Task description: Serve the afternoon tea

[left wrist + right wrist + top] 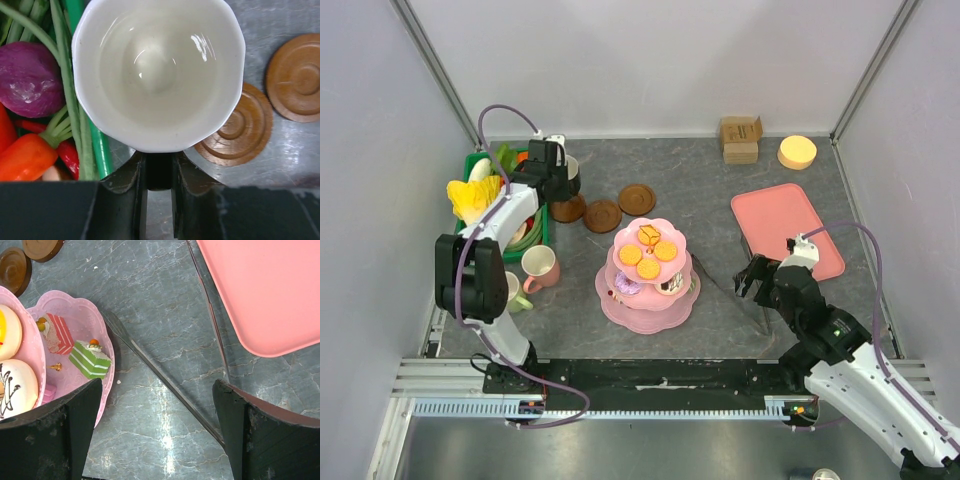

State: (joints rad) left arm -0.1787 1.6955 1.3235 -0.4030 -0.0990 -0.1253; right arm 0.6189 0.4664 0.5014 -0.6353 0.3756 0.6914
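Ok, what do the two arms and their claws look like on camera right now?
The left arm and right arm have white links with black joints. Each carries a looping lilac cable. The left claw and right claw are black; the right claw's flat fingers look scuffed grey.

Pale grey walls (650, 60) enclose a dark marbled tabletop (695, 175) on three sides
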